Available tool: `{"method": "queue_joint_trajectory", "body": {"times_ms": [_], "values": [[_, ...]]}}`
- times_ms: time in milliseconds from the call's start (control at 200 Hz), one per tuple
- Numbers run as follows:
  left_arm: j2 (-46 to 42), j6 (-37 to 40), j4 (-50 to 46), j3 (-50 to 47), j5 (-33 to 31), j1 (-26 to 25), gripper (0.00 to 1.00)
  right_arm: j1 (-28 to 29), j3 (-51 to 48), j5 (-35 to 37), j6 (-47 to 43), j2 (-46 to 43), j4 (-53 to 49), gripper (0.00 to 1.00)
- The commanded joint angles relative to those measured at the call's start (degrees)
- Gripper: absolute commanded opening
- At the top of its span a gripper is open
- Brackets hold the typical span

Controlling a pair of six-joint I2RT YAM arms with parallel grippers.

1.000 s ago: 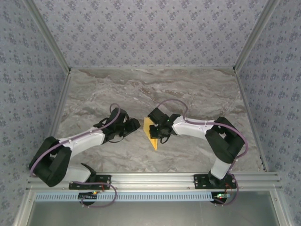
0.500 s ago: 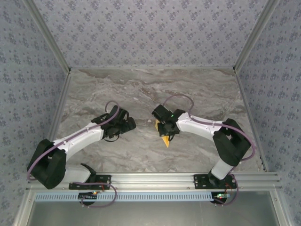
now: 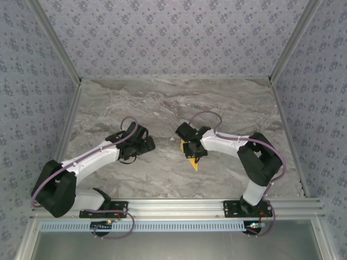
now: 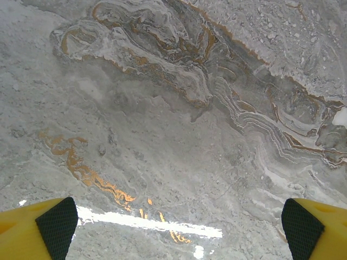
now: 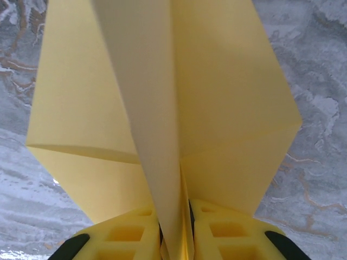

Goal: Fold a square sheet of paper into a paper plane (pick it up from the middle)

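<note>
R gripper (image 5: 174, 227): its two yellow fingers (image 5: 127, 235) sit nearly together, clamped on the paper plane (image 5: 217, 108) at its centre crease. In the R wrist view the folded ridge runs straight up out of the slit between them, and a wing spreads to each side. The wings cover most of the marble table (image 5: 320, 81), which shows just at the edges. From the top cam the R gripper (image 3: 192, 153) hangs over mid-table and its black head hides most of the paper plane (image 3: 193, 163); a yellow pointed tip pokes out toward the near edge, and I cannot tell if it touches the table. L gripper (image 4: 173, 225): jaws spread wide, nothing held, black pads (image 4: 57, 225) at the far corners of the L wrist view w/ grey-and-rust veined table (image 4: 173, 108) between. From the top cam the L gripper (image 3: 147, 142) is well apart from the paper, w/ bare table (image 3: 162, 103) between the two heads. Purple cables (image 3: 205, 115) loop over both arms. Patterned walls (image 3: 173, 38) enclose three sides, w/ an alu rail (image 3: 179, 205) along the near edge.
</note>
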Motion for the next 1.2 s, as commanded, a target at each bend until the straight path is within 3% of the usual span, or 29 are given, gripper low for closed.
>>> {"method": "queue_joint_trajectory", "body": {"times_ms": [0,325,510,670,869,1194], "values": [[0.6,0.2,-1.4,2.2,-0.7,0.4,0.99,-0.3,-0.5,-0.2,1.5,1.5,0.9,0.2],[1.0,0.1,-1.9,2.6,-0.6,0.3,0.99,-0.4,-1.9,-0.9,2.9,3.8,2.4,0.17],[1.2,0.1,-2.5,2.9,-1.0,0.4,0.99,-1.5,1.0,1.4,1.9,0.5,0.9,0.15],[1.2,0.3,-3.1,3.5,-1.2,0.4,0.99,-7.3,4.7,2.7,-1.0,-1.0,1.7,0.14],[1.2,1.5,-4.5,4.2,-1.6,0.4,0.99,-14.7,10.3,0.5,-7.0,5.1,5.1,0.14],[1.3,2.3,-5.7,4.6,-2.6,0.4,0.99,-18.9,18.6,1.5,-11.1,15.4,4.4,0.14]]}}
